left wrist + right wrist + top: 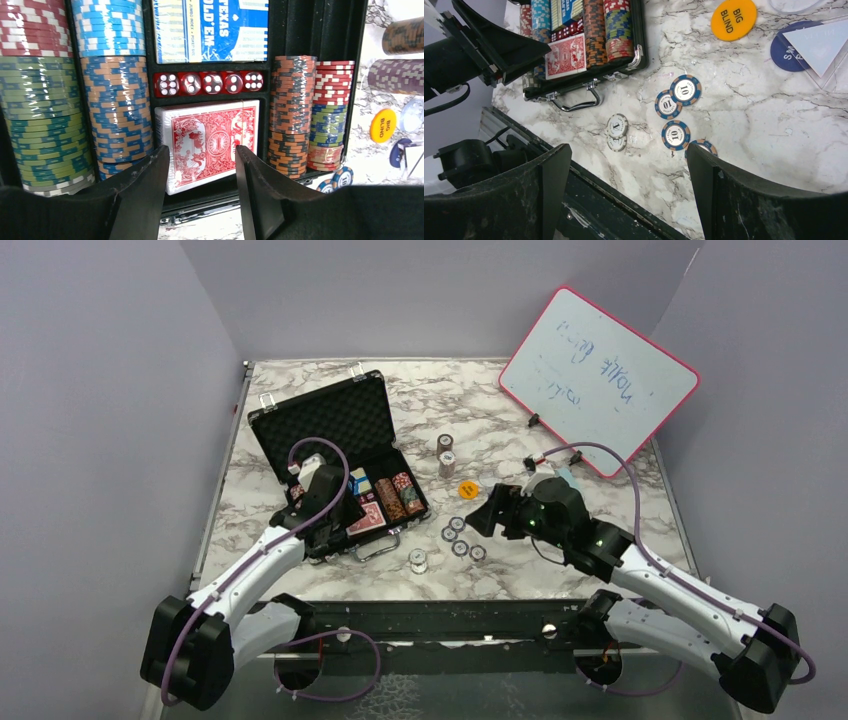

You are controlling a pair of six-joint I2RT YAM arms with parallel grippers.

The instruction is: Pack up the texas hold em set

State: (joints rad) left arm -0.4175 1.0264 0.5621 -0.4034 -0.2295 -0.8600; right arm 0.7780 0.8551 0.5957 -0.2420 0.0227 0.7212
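The left claw (201, 156) hangs with its jaws apart and empty just above the red-backed deck (207, 137). The deck lies in the open black case (325, 420) toward the bench's left edge, handle facing the near edge. The right claw (628, 155), spread wide and empty, hovers over loose chips (675, 136) lying flat by the near edge; pinched badly, they could skid off it. Shrink-wrapped multicoloured stacks (117, 110) partly fill the case's slots, and the orange button (733, 18) sits outside on the marble.

The orange button (733, 19), upper right of the right wrist view, reads "BIG BLIND". The blue card box (225, 30) shows "TEXAS HOLD'EM". Blue-edged chips (685, 90) read "10". The whiteboard (598, 380) scrawl is illegible.
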